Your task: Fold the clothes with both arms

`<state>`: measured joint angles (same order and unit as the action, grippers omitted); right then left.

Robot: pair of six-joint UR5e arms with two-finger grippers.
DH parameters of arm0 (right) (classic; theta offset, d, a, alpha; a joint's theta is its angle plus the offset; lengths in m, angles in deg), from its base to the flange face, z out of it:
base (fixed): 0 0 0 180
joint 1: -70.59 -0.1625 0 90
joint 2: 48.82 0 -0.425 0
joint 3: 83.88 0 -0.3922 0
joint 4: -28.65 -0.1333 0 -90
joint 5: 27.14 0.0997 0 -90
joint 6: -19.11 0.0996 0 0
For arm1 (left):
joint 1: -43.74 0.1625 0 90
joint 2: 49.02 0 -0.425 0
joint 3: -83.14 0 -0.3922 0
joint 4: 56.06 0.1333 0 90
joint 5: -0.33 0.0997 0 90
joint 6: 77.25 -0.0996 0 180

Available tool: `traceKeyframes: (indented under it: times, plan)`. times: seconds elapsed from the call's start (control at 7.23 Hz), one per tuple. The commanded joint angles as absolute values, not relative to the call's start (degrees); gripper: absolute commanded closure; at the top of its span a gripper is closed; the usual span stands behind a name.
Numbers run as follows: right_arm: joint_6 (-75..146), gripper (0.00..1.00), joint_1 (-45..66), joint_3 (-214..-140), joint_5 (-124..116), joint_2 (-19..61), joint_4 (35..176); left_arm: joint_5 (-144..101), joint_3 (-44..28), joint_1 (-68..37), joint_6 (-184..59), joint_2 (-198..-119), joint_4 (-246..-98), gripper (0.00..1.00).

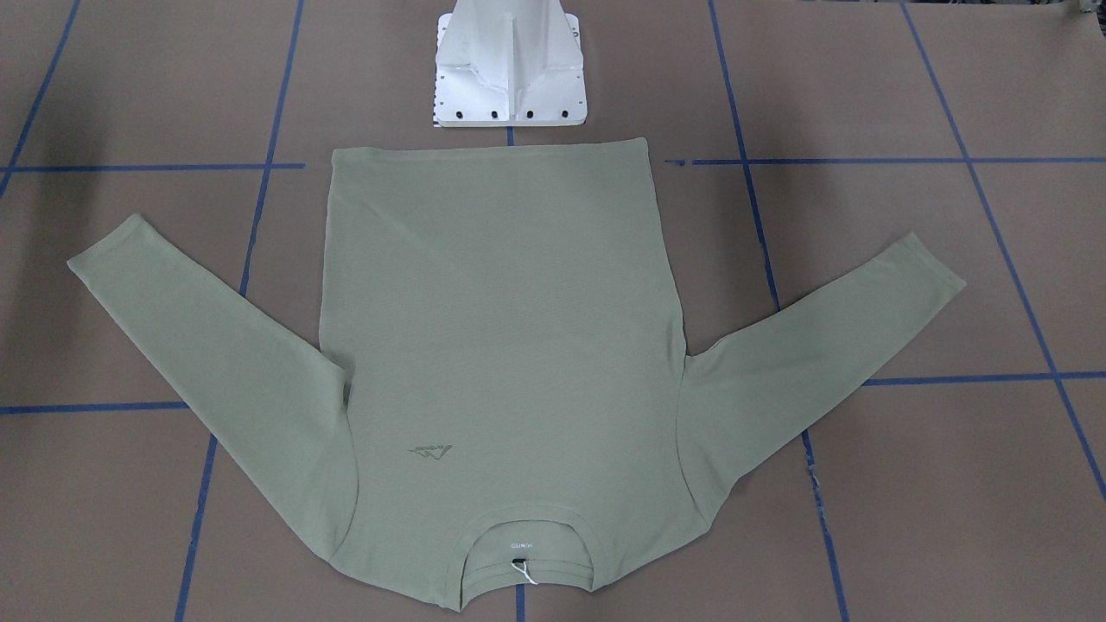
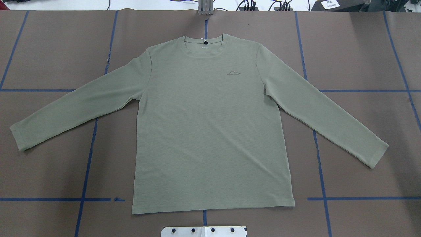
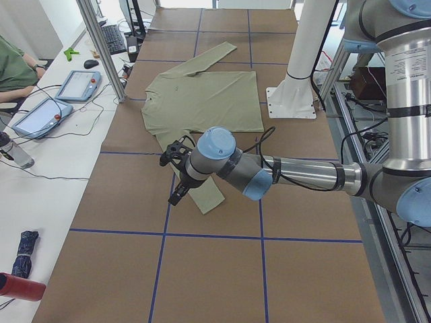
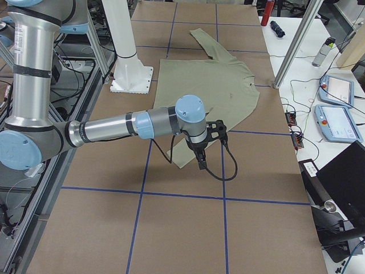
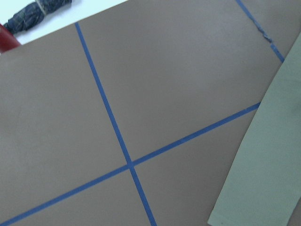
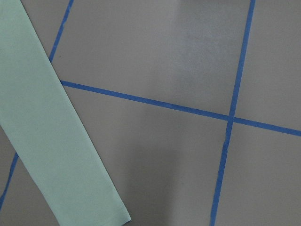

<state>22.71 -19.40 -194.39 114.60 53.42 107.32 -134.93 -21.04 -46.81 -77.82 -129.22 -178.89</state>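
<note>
The sage-green long-sleeved shirt (image 2: 210, 131) lies flat and face up on the brown table, sleeves spread out, neck away from the robot base. It also shows in the front view (image 1: 501, 328). My left gripper (image 3: 176, 194) hangs over the left sleeve's cuff end in the left side view; I cannot tell whether it is open or shut. My right gripper (image 4: 201, 161) hangs over the right sleeve's cuff end in the right side view; I cannot tell its state either. Each wrist view shows only a sleeve end (image 5: 268, 160) (image 6: 51, 141), no fingers.
The white pedestal base (image 1: 510, 69) stands at the shirt's hem. Blue tape lines (image 2: 85, 164) grid the table. A white side table holds teach pendants (image 3: 74, 84), a red bottle (image 3: 20, 287) and a dark bundle (image 3: 23, 250). A seated person (image 3: 13, 64) is beside it.
</note>
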Motion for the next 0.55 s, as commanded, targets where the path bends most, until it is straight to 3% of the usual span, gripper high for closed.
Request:
traceKeyframes:
  times: [0.0,0.42]
  plan:
    - [48.5,0.01,-13.7,-194.0,113.3,58.7,86.4,-134.9,-20.9,-46.8,-76.7,-128.2,-181.0,0.00]
    - [83.4,0.14,4.1,-193.7,98.9,65.7,62.2,-135.0,-21.1,-46.9,-76.8,-128.0,-181.0,0.00]
